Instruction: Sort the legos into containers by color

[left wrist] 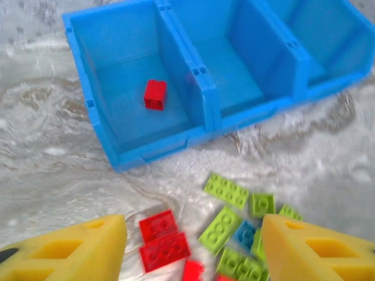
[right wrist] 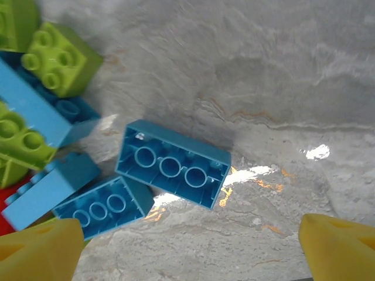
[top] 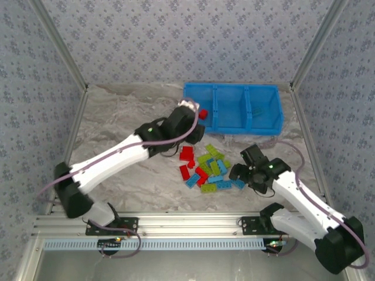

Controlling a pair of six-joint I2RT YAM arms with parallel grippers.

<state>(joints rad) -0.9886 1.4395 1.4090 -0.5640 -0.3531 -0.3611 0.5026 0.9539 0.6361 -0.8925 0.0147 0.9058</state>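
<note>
From above, the blue bin (top: 231,86) sits at one o'clock on the table (top: 117,117), with loose legos (top: 208,170) piled at its six o'clock. Left wrist: the left gripper (left wrist: 193,234) is released and empty, and a red brick (left wrist: 155,93) lies in the bin's leftmost compartment at eleven o'clock. Right wrist: the right gripper (right wrist: 190,231) is spread wide, with an upturned blue brick (right wrist: 173,170) at its twelve o'clock.

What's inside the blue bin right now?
One red brick lies in the left compartment of the bin. The middle compartment looks bare. The right compartment is partly hidden behind its wall, so I can't tell what it holds.
</note>
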